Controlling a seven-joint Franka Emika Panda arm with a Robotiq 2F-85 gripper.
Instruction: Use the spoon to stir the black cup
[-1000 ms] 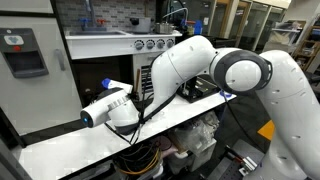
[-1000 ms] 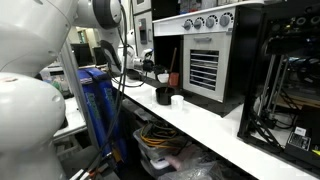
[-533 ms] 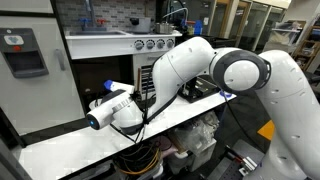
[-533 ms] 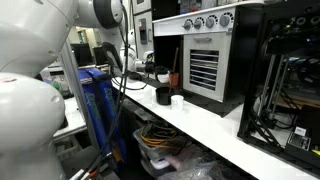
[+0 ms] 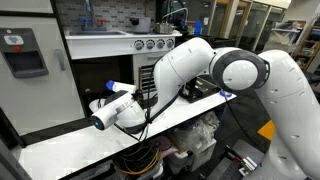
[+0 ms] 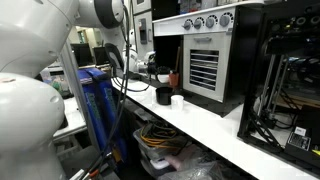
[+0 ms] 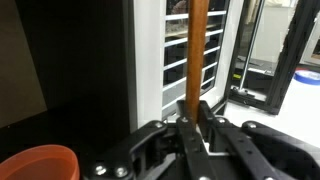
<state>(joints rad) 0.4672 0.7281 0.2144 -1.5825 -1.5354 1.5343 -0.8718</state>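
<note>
In the wrist view my gripper (image 7: 197,108) is shut on the spoon (image 7: 198,45). Its light-brown wooden handle runs straight up from between the fingers (image 7: 208,118) and out of the top of the picture, so the bowl does not show. The black cup (image 6: 163,96) stands on the white counter in an exterior view, in front of the oven and beside a small white cup (image 6: 178,99). It does not show in the wrist view. In an exterior view the gripper and the spoon's handle show.
A reddish-brown cup (image 7: 38,163) sits at the lower left of the wrist view. A toaster oven (image 6: 200,60) with a slatted door stands behind the cups. The white counter (image 6: 215,125) runs toward a black frame (image 6: 285,80). Cables and clutter lie under the counter.
The wrist end of the arm has shifted a little to the right in an exterior view. The grip on the spoon is unchanged.
</note>
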